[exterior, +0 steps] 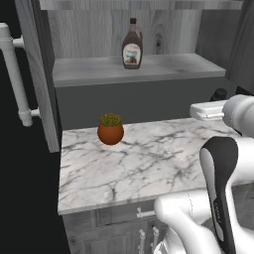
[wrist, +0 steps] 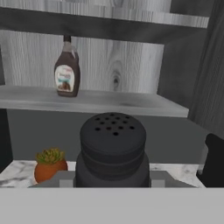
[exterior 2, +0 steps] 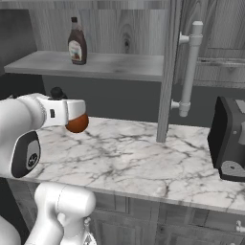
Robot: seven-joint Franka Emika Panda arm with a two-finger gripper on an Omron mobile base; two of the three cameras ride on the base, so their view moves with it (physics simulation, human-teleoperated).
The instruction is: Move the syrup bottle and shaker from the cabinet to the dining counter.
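The orange plant pot (exterior: 110, 133) sits far left on the marble table (exterior: 149, 163). Above, the syrup bottle (exterior: 132, 48) stands upright on the open cabinet's (exterior: 89, 30) shelf (exterior: 173, 67). Right, the claw (wrist: 113, 177) grasps the dark shaker (wrist: 112, 146), off the shelf.

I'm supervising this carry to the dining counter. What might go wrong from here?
The shaker sits in the pincer above the marble worktop; a loose hold may drop it there. Swinging away, the arm may hit the open cabinet door. The syrup bottle remains on the shelf.
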